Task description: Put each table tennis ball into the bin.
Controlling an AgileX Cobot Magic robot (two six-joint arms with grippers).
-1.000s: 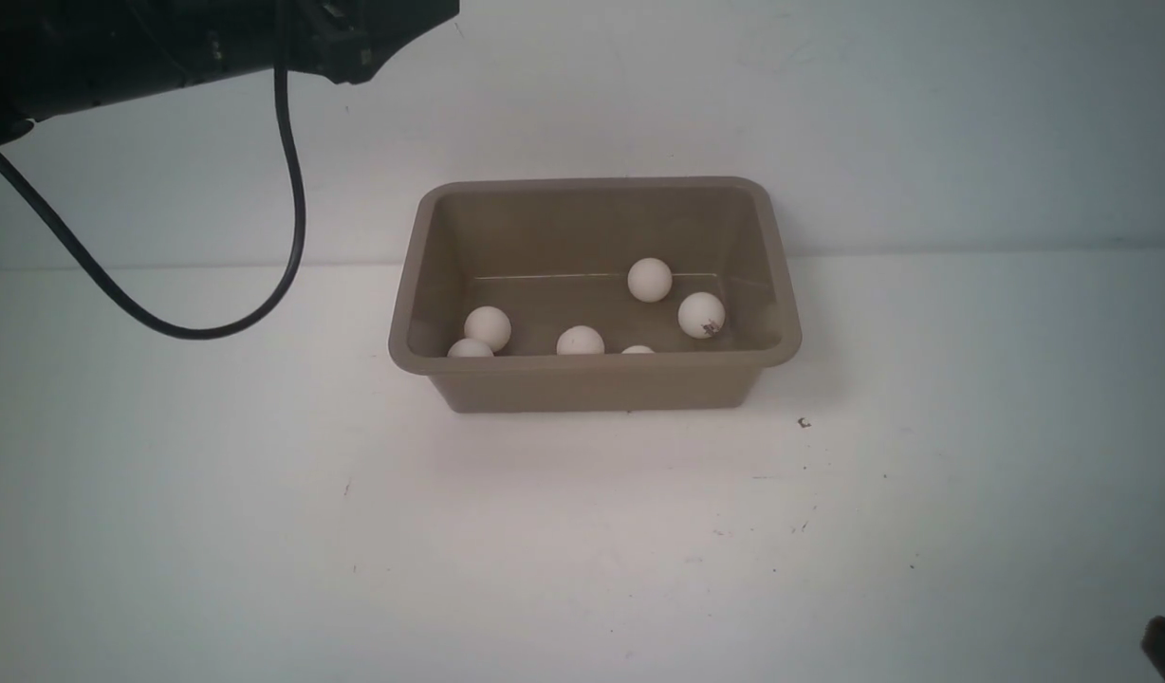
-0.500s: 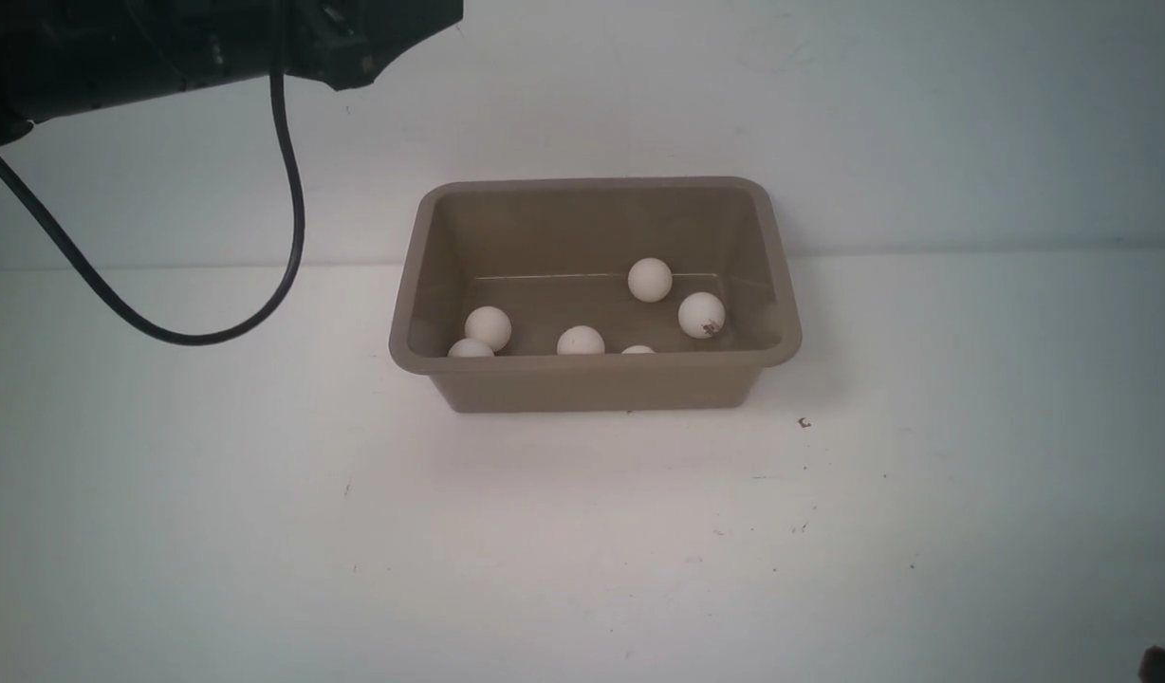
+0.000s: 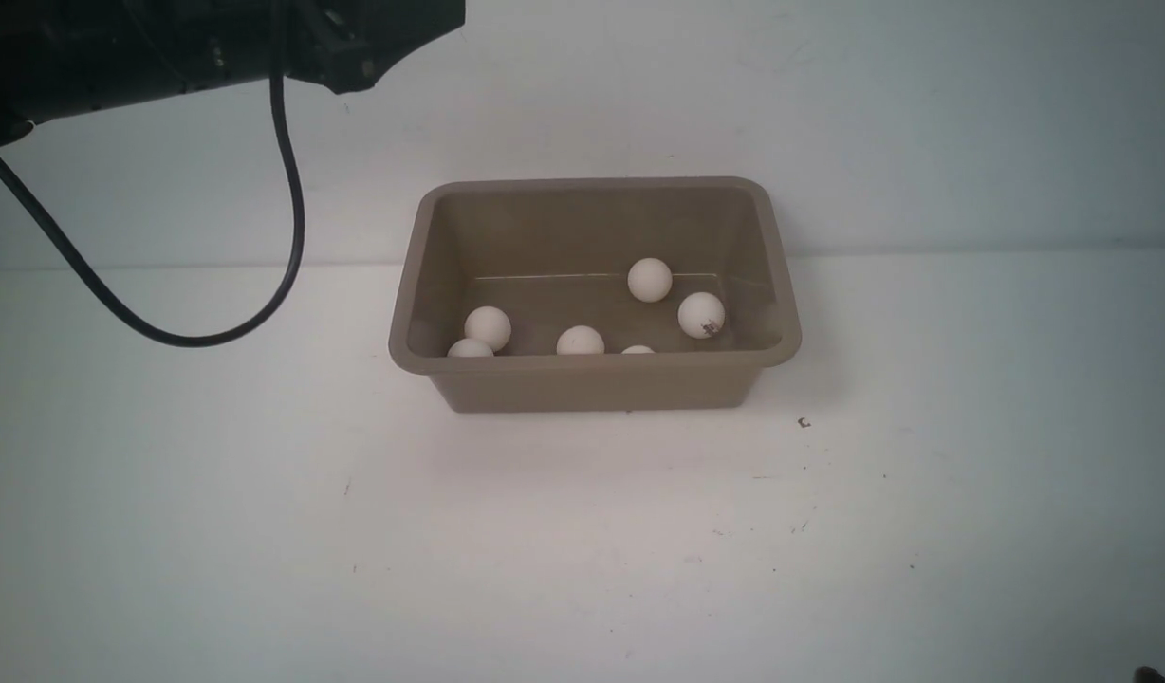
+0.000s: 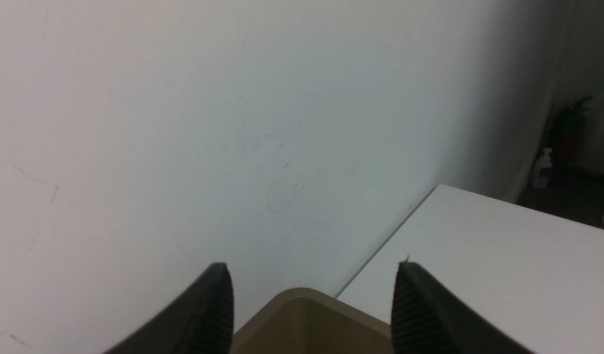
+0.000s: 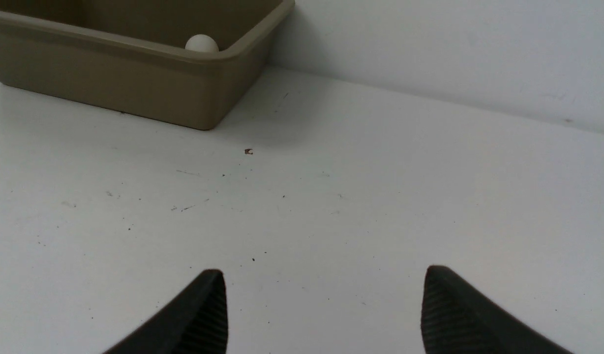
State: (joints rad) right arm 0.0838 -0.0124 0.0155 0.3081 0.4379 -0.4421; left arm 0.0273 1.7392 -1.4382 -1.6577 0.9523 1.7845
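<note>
The taupe bin stands at the back middle of the white table. Several off-white balls lie inside it, among them one at the far wall, one with a dark mark and one at the left; two by the near wall are half hidden. My left gripper is open and empty, high above a bin corner. My right gripper is open and empty, low over bare table in front of and to the right of the bin, where one ball shows.
The left arm's dark body fills the top left of the front view, with a black cable hanging in a loop left of the bin. A white wall stands right behind the bin. A small dark speck lies on the table.
The right arm's dark tip at the front view's bottom right corner has drawn back almost out of frame. The balls and bin have not moved. The left arm has barely shifted.
</note>
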